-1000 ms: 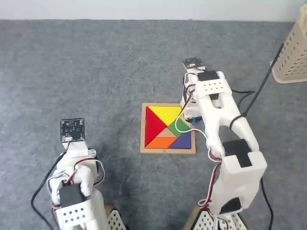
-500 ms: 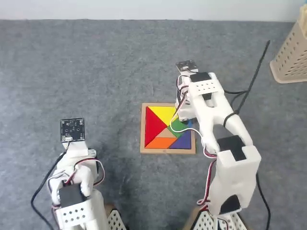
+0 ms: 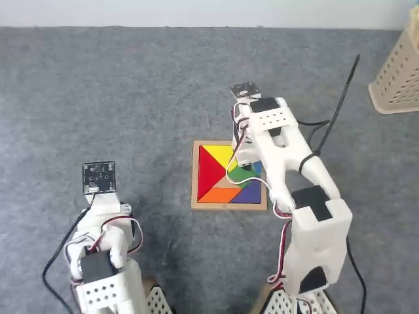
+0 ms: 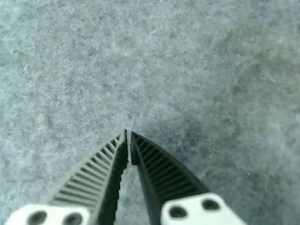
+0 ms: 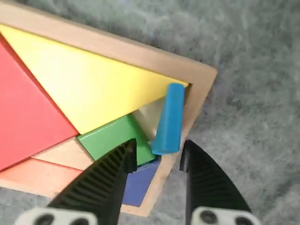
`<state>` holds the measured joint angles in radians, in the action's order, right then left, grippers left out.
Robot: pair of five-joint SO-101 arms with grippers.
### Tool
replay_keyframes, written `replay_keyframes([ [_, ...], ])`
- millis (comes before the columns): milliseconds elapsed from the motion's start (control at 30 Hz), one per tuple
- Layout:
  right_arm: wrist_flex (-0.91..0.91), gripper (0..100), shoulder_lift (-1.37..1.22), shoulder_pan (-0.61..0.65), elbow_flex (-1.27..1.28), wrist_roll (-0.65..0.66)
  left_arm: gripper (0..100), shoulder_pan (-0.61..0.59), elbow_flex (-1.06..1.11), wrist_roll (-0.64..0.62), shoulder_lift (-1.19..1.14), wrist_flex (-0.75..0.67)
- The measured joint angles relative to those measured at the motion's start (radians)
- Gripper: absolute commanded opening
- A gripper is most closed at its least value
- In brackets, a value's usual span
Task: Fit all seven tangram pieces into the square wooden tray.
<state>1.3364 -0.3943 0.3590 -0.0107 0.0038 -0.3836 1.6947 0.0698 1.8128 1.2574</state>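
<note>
The square wooden tray (image 3: 195,176) lies mid-table with a yellow (image 3: 221,156), red (image 3: 209,173), orange (image 3: 218,194), tan, green and dark blue piece (image 3: 250,193) lying flat in it. In the right wrist view a light blue piece (image 5: 168,119) stands tilted on edge in the gap by the tray's rim (image 5: 117,47), between the yellow (image 5: 93,84) and green (image 5: 115,138) pieces. My right gripper (image 5: 158,145) is open, its fingers on either side of that blue piece's lower end. My left gripper (image 4: 127,135) is shut and holds nothing, over bare carpet.
Grey carpet covers the table. The right arm (image 3: 275,124) reaches over the tray's far right corner. The left arm (image 3: 101,229) is folded at the near left. A perforated beige basket (image 3: 396,65) stands at the far right edge.
The right arm has swung left, from beside the tray's right edge to over its far right corner. The left arm has not moved.
</note>
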Motion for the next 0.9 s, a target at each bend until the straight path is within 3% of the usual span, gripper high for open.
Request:
replay_keyframes([
  [333,-0.015,15.6,0.000,0.063,-0.026,0.000,1,0.000,0.000,0.000,0.000,0.000],
  [900,-0.049,14.7,0.000,0.063,-0.066,0.000,1,0.000,0.000,0.000,0.000,0.000],
])
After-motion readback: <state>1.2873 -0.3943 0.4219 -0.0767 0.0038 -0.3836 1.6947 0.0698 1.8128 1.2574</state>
